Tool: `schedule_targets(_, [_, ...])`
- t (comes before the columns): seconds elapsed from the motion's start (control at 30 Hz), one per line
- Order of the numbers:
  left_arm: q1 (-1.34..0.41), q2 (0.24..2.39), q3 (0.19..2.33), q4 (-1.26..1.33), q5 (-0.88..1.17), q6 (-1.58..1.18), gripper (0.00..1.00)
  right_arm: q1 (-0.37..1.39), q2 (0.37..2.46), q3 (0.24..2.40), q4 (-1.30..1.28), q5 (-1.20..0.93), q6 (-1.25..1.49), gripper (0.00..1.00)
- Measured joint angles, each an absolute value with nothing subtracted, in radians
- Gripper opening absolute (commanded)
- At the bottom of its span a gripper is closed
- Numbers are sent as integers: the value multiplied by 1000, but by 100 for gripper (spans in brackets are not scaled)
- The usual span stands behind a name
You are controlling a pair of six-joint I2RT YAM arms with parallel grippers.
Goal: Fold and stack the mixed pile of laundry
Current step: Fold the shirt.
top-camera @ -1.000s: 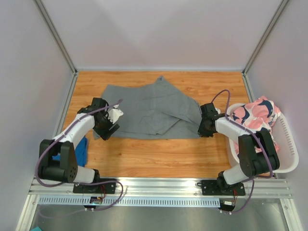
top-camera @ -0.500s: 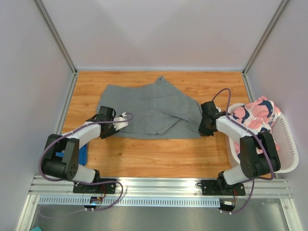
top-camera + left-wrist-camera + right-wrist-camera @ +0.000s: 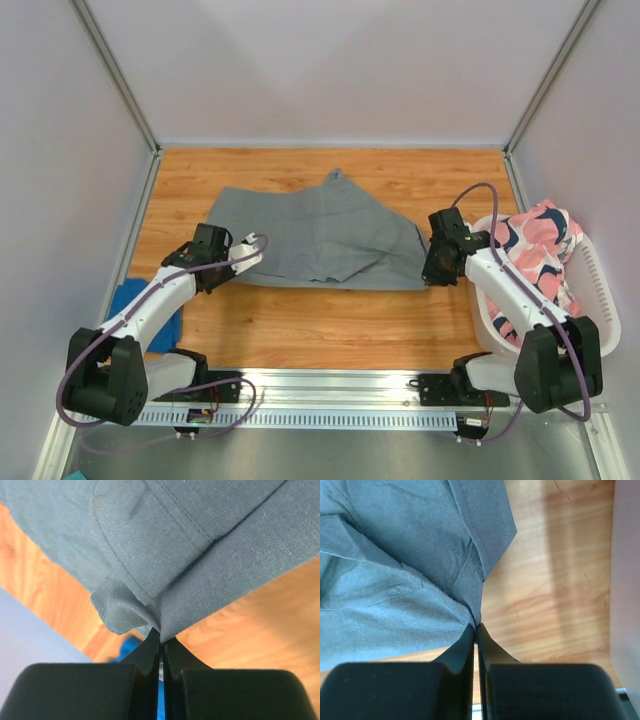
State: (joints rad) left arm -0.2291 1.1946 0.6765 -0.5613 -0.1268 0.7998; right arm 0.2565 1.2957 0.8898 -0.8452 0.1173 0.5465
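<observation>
The long grey garment (image 3: 318,232) lies spread across the wooden table. My left gripper (image 3: 238,264) is shut on its near-left corner. In the left wrist view the grey cloth (image 3: 200,555) is pinched between the tips of that gripper (image 3: 161,637). My right gripper (image 3: 429,276) is shut on the near-right corner, and the right wrist view shows the grey fabric (image 3: 395,580) bunching into the closed tips of the gripper (image 3: 476,627). The pink patterned garment (image 3: 535,245) lies in the basket. A bright blue garment (image 3: 128,298) lies at the left, partly under my left arm.
A white slotted basket (image 3: 600,300) stands at the right edge of the table, beside the right arm. Grey walls close in the table on the left, back and right. Bare wood (image 3: 330,330) runs between the grey garment and the near metal rail.
My left gripper has shut on the garment's near-left corner. Both arms have shifted a little outward and nearer, and the grey garment lies flatter and more stretched between them.
</observation>
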Motion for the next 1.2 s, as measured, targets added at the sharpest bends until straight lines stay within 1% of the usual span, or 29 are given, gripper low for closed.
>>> schedule_targets(0.07, [-229, 1166, 677, -608, -108, 791, 2, 260, 1263, 879, -874, 114, 552, 0])
schedule_targets(0.1, [-229, 1161, 674, -626, -99, 790, 8, 262, 1250, 869, -883, 113, 554, 0])
schedule_targets(0.13, [-229, 1159, 668, -647, -87, 788, 18, 268, 1238, 855, -891, 113, 558, 0])
schedule_targets(0.17, [-229, 1159, 659, -665, -75, 787, 45, 273, 1231, 842, -900, 113, 562, 2])
schedule_targets(0.2, [-229, 1159, 649, -683, -64, 788, 56, 277, 1227, 828, -906, 111, 566, 15])
schedule_targets(0.27, [-229, 1160, 640, -726, -52, 776, 70, 285, 1227, 809, -925, 108, 582, 35])
schedule_targets(0.3, [-229, 1160, 641, -750, -42, 773, 71, 287, 1228, 805, -937, 107, 584, 49])
schedule_targets(0.37, [-228, 1162, 655, -794, -27, 768, 77, 295, 1228, 810, -961, 107, 585, 59])
schedule_targets(0.4, [-228, 1163, 672, -823, -22, 768, 77, 300, 1228, 823, -977, 107, 585, 75])
schedule_targets(0.43, [-228, 1165, 700, -853, -17, 767, 78, 309, 1228, 844, -997, 107, 589, 78])
schedule_targets(0.5, [-228, 1169, 777, -903, -7, 762, 81, 334, 1235, 918, -1044, 110, 578, 79])
schedule_targets(0.57, [-224, 1183, 881, -939, 15, 743, 82, 368, 1254, 1036, -1071, 102, 572, 79])
schedule_targets(0.6, [-217, 1192, 933, -943, 37, 727, 82, 383, 1271, 1106, -1084, 98, 568, 77])
schedule_targets(0.63, [-205, 1205, 983, -947, 62, 707, 78, 397, 1291, 1179, -1084, 93, 562, 75])
schedule_targets(0.67, [-192, 1223, 1032, -952, 83, 678, 73, 409, 1314, 1249, -1079, 85, 554, 62])
schedule_targets(0.77, [-148, 1299, 1136, -939, 124, 588, 61, 423, 1416, 1439, -1054, 75, 526, 38])
schedule_targets(0.83, [-109, 1387, 1209, -916, 138, 505, 62, 423, 1516, 1555, -1031, 78, 516, 38])
schedule_targets(0.87, [-90, 1434, 1247, -905, 143, 463, 64, 423, 1579, 1621, -1015, 80, 513, 46])
schedule_targets(0.9, [-71, 1485, 1286, -888, 148, 418, 65, 423, 1637, 1679, -993, 82, 509, 52])
schedule_targets(0.93, [-52, 1539, 1327, -878, 153, 373, 69, 423, 1713, 1748, -980, 84, 506, 55])
schedule_targets(1.0, [-19, 1629, 1394, -849, 164, 300, 71, 422, 1845, 1882, -949, 93, 500, 61])
schedule_targets(1.07, [14, 1723, 1459, -827, 175, 234, 73, 422, 2001, 2037, -923, 109, 495, 62])
schedule_targets(1.2, [52, 1905, 1587, -799, 182, 150, 73, 422, 2263, 2265, -864, 143, 484, 63])
